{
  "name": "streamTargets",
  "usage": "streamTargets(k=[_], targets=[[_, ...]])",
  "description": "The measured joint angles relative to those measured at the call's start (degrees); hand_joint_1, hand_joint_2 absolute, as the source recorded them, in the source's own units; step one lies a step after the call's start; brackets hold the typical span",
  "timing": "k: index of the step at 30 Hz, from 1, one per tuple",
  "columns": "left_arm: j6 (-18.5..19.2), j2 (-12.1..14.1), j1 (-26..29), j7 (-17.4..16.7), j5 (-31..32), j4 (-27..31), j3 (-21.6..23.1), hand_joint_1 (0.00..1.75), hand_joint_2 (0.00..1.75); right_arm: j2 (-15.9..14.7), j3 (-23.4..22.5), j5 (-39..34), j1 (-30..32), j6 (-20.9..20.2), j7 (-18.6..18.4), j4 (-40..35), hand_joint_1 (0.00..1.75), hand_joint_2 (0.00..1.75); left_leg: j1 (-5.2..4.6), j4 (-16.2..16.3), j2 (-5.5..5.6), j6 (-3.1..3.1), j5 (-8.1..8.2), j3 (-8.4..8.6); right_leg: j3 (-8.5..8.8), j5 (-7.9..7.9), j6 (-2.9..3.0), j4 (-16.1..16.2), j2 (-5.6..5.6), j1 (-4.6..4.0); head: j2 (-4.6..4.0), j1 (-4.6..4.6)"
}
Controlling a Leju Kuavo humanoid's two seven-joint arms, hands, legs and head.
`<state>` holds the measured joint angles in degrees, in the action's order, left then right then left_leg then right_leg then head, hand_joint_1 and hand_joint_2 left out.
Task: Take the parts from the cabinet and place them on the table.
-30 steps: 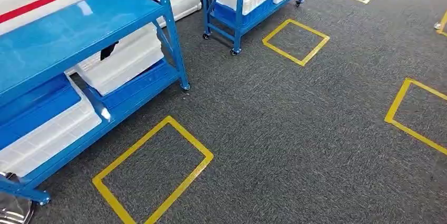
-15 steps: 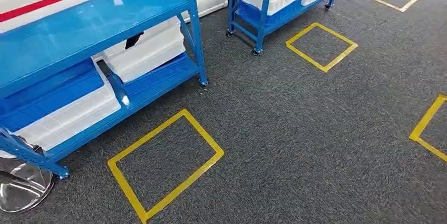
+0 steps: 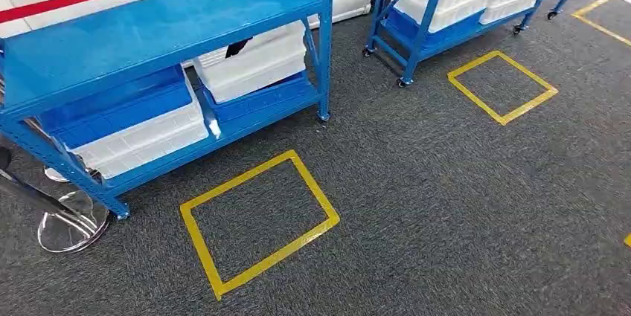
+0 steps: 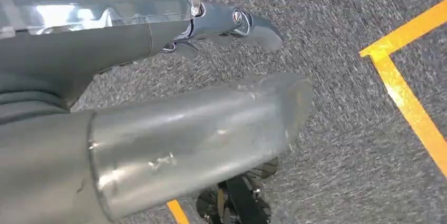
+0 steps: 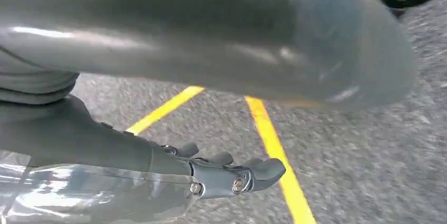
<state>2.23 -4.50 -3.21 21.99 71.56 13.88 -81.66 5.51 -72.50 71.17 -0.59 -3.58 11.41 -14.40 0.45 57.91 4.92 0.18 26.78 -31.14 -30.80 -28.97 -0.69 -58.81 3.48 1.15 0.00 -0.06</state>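
— What are the hands doing?
— The left hand (image 4: 211,92) and the right hand (image 5: 221,103) both hang over grey carpet (image 3: 461,204), fingers spread, holding nothing.
— And the parts?
— The blue cabinet (image 3: 156,26) holds white bins (image 3: 253,63) on its lower shelf, one under a blue lid (image 3: 111,108). I can't tell what's inside.
— Anything cut off?
— A second rack (image 3: 424,26), at the frame's edge.

No text, label, brand or number can be read in any view. The blue shelf rack (image 3: 164,26), its white bins (image 3: 253,63) and the yellow tape square (image 3: 257,223) on the carpet carry no legible writing.
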Motion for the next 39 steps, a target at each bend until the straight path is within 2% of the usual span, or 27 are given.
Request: streamTargets(k=[1, 3, 4, 5, 6, 7, 9, 10, 11, 12, 14, 15, 18, 19, 20, 21, 22, 24, 25, 26, 27, 29, 30, 34, 36, 37, 39], targets=[[0.0, 0.0, 0.0, 0.1, 0.0, 0.0, 0.0, 0.0, 0.0, 0.0, 0.0, 0.0, -0.1, 0.0, 0.0, 0.0, 0.0, 0.0, 0.04, 0.0, 0.38, -0.35, -0.17, -0.16, -0.18, 0.16, 0.32, -0.2, -0.79, 0.13, 0.0, -0.09], [0.0, 0.0, 0.3, 0.1, 0.0, 0.0, 0.0, 0.0, 0.0, 0.0, -0.1, 0.0, -0.2, 0.0, -0.1, 0.0, 0.0, 0.0, 0.33, -0.4, 1.25, -1.23, -0.46, -0.41, -0.17, 0.22, 1.05, -0.2, -1.56, -0.41, 0.0, 0.02], [0.0, 0.0, 0.3, 0.1, 0.0, 0.0, 0.0, 0.0, 0.0, 0.0, -0.1, 0.0, -0.3, 0.0, -0.1, 0.0, 0.0, 0.0, 0.31, -0.3, 1.67, -1.6, -0.38, -0.57, -0.13, 0.54, 1.57, 0.4, -2.18, -0.01, 0.0, -0.01], [0.0, 0.0, 0.4, 0.1, 0.0, 0.0, 0.0, 0.0, 0.0, 0.1, -0.1, 0.0, -0.3, 0.0, -0.2, 0.0, 0.0, 0.0, 0.36, 0.7, -0.35, -1.67, 0.39, -0.78, -0.05, 0.72, 2.0, 0.6, -2.81, 0.06, 0.0, -0.11], [0.0, -0.1, 0.3, 0.2, 0.0, 0.0, 0.0, 0.0, 0.0, 0.0, -0.1, 0.1, -0.2, 0.0, -0.2, 0.0, 0.0, 0.0, 0.22, 3.4, -2.61, -1.86, 2.46, -2.11, -0.11, 0.68, 2.48, 0.7, -3.27, 0.01, 0.0, -0.62], [-0.1, 0.0, 0.1, 0.2, 0.0, 0.0, 0.0, 0.0, 0.0, 0.0, -0.2, 0.2, -0.1, 0.0, -0.2, 0.0, 0.0, 0.0, 0.27, 7.9, -3.74, -2.13, 5.1, -4.2, -0.18, 0.64, 2.59, 0.6, -3.98, -0.15, 0.0, -0.81], [0.0, 0.0, 0.0, 0.4, 0.0, 0.0, 0.0, 0.0, 0.0, 0.0, -0.5, 0.2, 0.1, 0.0, -0.4, 0.0, 0.0, 0.0, 0.32, 16.8, -4.38, -2.42, 8.65, -8.16, -0.24, 0.52, 2.78, 0.6, -5.4, -0.43, 0.0, -0.81], [0.0, -0.1, 0.1, 0.4, 0.0, 0.0, 0.0, 0.0, 0.0, 0.0, -0.6, 0.1, 0.1, 0.0, -0.3, 0.0, 0.0, 0.0, 0.33, 17.9, -4.51, -2.45, 8.43, -8.62, -0.23, 0.48, 2.8, 0.5, -5.86, -0.5, 0.0, -0.81], [0.0, -0.1, 0.3, 0.5, 0.0, 0.0, 0.0, 0.0, 0.0, 0.0, -0.7, -0.1, 0.1, 0.0, -0.3, 0.0, 0.0, 0.0, 0.32, 16.4, -4.55, -2.39, 6.99, -7.75, -0.19, 0.35, 2.76, 0.4, -6.16, -0.55, 0.0, -0.81], [0.0, -0.1, 0.3, 0.7, -0.1, 0.0, 0.0, 0.0, 0.0, 0.0, -0.8, -0.2, 0.0, 0.0, -0.2, 0.0, 0.0, 0.0, 0.31, 12.7, -4.6, -2.22, 4.81, -5.8, -0.11, 0.27, 2.65, 0.4, -6.31, -0.59, 0.0, -0.83], [0.0, 0.0, 0.4, 0.9, -0.1, 0.0, 0.0, 0.0, 0.0, 0.0, -1.1, -0.5, -0.3, 0.0, -0.1, 0.0, 0.0, 0.0, 0.17, 1.5, -5.36, -1.37, 0.23, 0.13, 0.2, 0.07, 2.39, 0.3, -6.84, -0.66, 0.0, -0.86], [0.0, 0.1, 0.3, 0.9, -0.1, 0.0, 0.0, 0.0, 0.0, 0.1, -1.1, -0.6, -0.3, -0.1, -0.1, 0.0, 0.0, 0.0, -0.33, 0.2, -5.91, -0.97, 1.19, 0.63, 0.17, -0.06, 2.12, 0.2, -7.1, -0.96, 0.0, -0.75], [0.0, 0.1, 0.5, 1.0, -0.1, 0.0, 0.0, 0.0, 0.0, 0.1, -1.3, -0.6, -0.5, -0.1, 0.0, 0.0, 0.0, 0.0, -0.55, 0.0, -5.56, -0.26, 0.97, 0.39, 0.39, 0.16, 1.18, 0.6, -7.25, -0.73, 0.0, -0.77], [0.0, 0.1, 0.5, 1.0, -0.1, 0.0, 0.0, 0.0, 0.0, 0.1, -1.4, -0.6, -0.6, -0.1, 0.0, 0.0, 0.0, 0.0, -0.34, -0.8, -5.4, 0.23, 0.63, 0.63, 0.69, 0.16, 0.74, 0.7, -7.41, -0.93, 0.0, -0.88], [0.0, 0.0, 0.6, 1.0, -0.1, 0.0, 0.0, 0.0, 0.0, 0.0, -1.4, -0.7, -0.5, -0.1, 0.0, 0.0, 0.0, 0.0, 0.19, -1.5, -5.38, 0.62, 0.06, 1.39, 0.7, -0.25, 0.35, 0.2, -6.28, -0.65, 0.0, -0.75], [0.0, 0.0, 0.5, 1.0, -0.1, 0.0, 0.0, 0.0, 0.0, 0.0, -1.5, -0.7, -0.5, -0.1, 0.1, 0.0, 0.0, 0.0, 0.2, -1.7, -5.23, 0.99, -0.07, 1.49, -0.22, -1.65, 0.23, -1.6, -4.76, -0.68, 0.0, -0.61], [0.0, 0.0, 0.4, 1.0, -0.1, 0.0, 0.0, 0.0, 0.0, 0.0, -1.5, -0.7, -0.4, -0.1, 0.0, 0.0, 0.0, 0.0, 0.2, -1.7, -5.21, 1.13, -0.12, 1.38, -2.33, -4.1, 0.11, -5.6, -3.97, -0.59, 0.0, -0.35], [0.0, 0.0, 0.3, 1.0, -0.1, 0.0, 0.0, 0.0, 0.0, 0.0, -1.6, -0.7, -0.3, -0.1, 0.0, 0.0, 0.0, 0.0, 0.09, -1.6, -5.01, 1.26, -0.03, 1.33, -7.25, -7.85, -0.16, -15.0, -3.68, -0.45, 0.0, -0.33], [0.0, 0.0, 0.3, 1.0, -0.1, 0.0, 0.0, 0.0, 0.0, 0.0, -1.6, -0.7, -0.3, -0.1, 0.0, 0.0, 0.0, 0.0, 0.09, -1.6, -4.77, 1.24, 0.04, 1.37, -8.83, -7.89, -0.22, -17.5, -3.68, -0.44, 0.0, -0.29], [0.0, 0.0, 0.3, 1.0, -0.1, 0.0, 0.0, 0.0, 0.0, 0.0, -1.6, -0.7, -0.2, -0.1, 0.0, 0.0, 0.0, 0.0, 0.12, -1.5, -4.52, 1.17, 0.15, 1.51, -8.88, -6.33, -0.28, -16.7, -3.69, -0.36, 0.0, -0.31], [0.0, 0.0, 0.3, 1.0, -0.1, 0.0, 0.0, 0.0, 0.0, 0.0, -1.6, -0.7, -0.2, -0.1, 0.0, 0.0, 0.0, 0.0, 0.17, -1.4, -4.29, 1.02, 0.38, 1.7, -7.6, -3.65, -0.29, -13.4, -3.69, -0.25, 0.0, -0.31], [0.1, -0.1, 0.3, 1.0, -0.1, 0.0, 0.1, 0.0, 0.0, -0.1, -1.6, -0.7, -0.1, -0.1, 0.0, 0.0, 0.0, 0.0, 0.23, -1.1, -3.83, 0.49, 1.15, 2.19, -2.61, 2.11, -0.15, -2.6, -3.51, -0.05, 0.0, -0.2], [0.1, -0.1, 0.3, 1.1, -0.1, 0.0, 0.1, 0.0, 0.0, -0.1, -1.7, -0.7, -0.1, -0.1, 0.0, 0.0, 0.0, 0.0, -0.11, -0.8, -3.76, 0.08, 1.57, 2.04, -1.58, 1.45, -0.02, -0.5, -3.09, -0.14, -0.02, -0.09], [0.2, -0.1, 0.2, 1.2, -0.1, 0.0, 0.1, 0.0, 0.0, -0.1, -1.8, -0.7, -0.2, -0.1, 0.1, 0.0, 0.0, 0.0, -0.01, -1.0, -3.53, -1.14, 2.31, 2.36, -1.39, 0.81, 1.53, -0.2, -3.2, -0.59, 0.0, -0.16], [0.2, -0.1, 0.2, 1.2, -0.1, 0.0, 0.1, 0.0, 0.0, 0.0, -1.9, -0.7, -0.1, -0.1, 0.2, 0.0, 0.0, 0.0, 0.17, 1.6, -4.15, -1.73, 3.56, 1.85, -0.6, 0.7, 2.36, 0.4, -3.5, -0.27, 0.0, -0.55], [0.2, -0.1, 0.2, 1.2, -0.1, 0.0, 0.1, 0.0, 0.0, -0.1, -2.0, -0.7, 0.0, -0.1, 0.2, 0.0, 0.0, 0.0, 0.21, 5.5, -4.39, -1.91, 5.56, -0.22, -0.33, 0.42, 2.76, 0.4, -3.71, -0.29, 0.0, -0.7], [0.2, -0.1, 0.2, 1.2, -0.1, 0.0, 0.1, 0.0, 0.0, -0.1, -2.1, -0.7, 0.0, -0.1, 0.2, 0.0, 0.0, 0.0, 0.24, 14.8, -4.47, -2.16, 8.92, -5.6, 0.21, -0.19, 2.99, 0.4, -3.83, -0.49, -0.02, -0.7]])
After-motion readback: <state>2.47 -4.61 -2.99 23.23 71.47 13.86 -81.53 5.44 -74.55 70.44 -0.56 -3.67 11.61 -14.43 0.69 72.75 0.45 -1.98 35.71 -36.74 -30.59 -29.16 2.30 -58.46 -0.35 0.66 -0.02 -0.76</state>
